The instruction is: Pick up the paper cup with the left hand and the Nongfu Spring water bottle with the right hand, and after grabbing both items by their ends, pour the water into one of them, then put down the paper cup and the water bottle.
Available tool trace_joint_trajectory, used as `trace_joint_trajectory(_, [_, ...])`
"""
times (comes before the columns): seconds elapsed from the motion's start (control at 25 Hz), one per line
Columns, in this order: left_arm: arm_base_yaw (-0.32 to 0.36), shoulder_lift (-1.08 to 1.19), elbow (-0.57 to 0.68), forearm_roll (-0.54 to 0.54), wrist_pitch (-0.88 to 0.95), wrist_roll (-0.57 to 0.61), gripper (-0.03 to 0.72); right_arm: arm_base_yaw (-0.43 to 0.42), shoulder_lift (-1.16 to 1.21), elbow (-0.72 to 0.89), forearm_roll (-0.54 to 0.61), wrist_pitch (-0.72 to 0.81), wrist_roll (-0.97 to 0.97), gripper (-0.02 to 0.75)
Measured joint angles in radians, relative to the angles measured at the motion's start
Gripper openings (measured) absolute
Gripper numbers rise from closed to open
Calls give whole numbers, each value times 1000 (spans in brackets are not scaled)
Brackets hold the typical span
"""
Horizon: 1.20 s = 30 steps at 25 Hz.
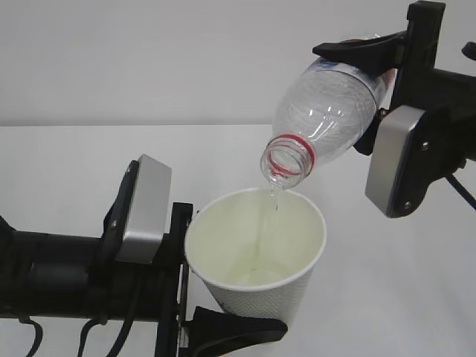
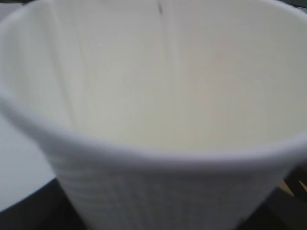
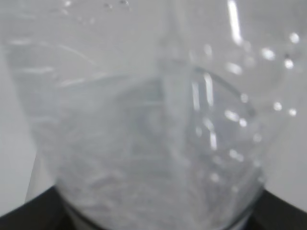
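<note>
My left gripper is shut on the white paper cup, holding it upright by its lower part; one black finger shows under it. The cup fills the left wrist view, cream inside. Up at the right, my right gripper is shut on the base end of the clear Nongfu Spring water bottle. The bottle is tilted with its open mouth and red neck ring just over the cup's rim. A thin stream of water runs into the cup, where a little lies at the bottom. The bottle fills the right wrist view.
A plain white table lies below both arms, with a pale wall behind it. The grey plates on the left arm and the right arm stand close to the cup and the bottle.
</note>
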Motion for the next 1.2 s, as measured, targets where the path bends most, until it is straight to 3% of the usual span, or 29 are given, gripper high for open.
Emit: trace_joint_trajectory(1.2, [0,2,0,0,6,0,549,0,0,0,0,0,-16,448])
